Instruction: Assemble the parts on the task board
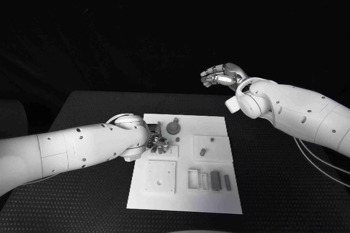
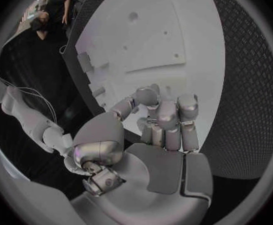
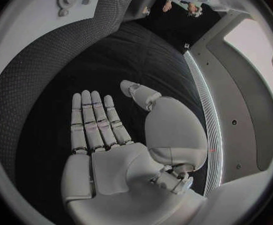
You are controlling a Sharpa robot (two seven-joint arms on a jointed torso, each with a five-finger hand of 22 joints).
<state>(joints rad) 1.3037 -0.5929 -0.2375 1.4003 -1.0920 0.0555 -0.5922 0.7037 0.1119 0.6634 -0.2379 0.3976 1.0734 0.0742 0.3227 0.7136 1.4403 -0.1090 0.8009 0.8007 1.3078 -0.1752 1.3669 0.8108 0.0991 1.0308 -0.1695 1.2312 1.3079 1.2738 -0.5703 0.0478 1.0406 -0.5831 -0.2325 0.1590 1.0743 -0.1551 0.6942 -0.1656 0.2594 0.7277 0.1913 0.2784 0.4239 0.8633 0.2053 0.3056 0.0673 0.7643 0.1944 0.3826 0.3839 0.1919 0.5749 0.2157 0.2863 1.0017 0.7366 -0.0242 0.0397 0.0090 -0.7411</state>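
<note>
Arms: glossy white rounded shells, dotted with small dark screw holes.
Left hand (image 1: 155,142): silver metal with segmented fingers.
Right hand (image 1: 223,75): silver, same build.
Cables: thin pale wires trailing under the right arm, possibly two.

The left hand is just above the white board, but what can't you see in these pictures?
- Head view: the left hand is just above the task board; its own arm and fingers hide whether it grips a part.
- Left wrist view: curled fingers cover whatever lies under them.
- Head view: the small parts are too tiny to tell their fine details.
- The right hand is raised; right wrist view shows its palm bare.
</note>
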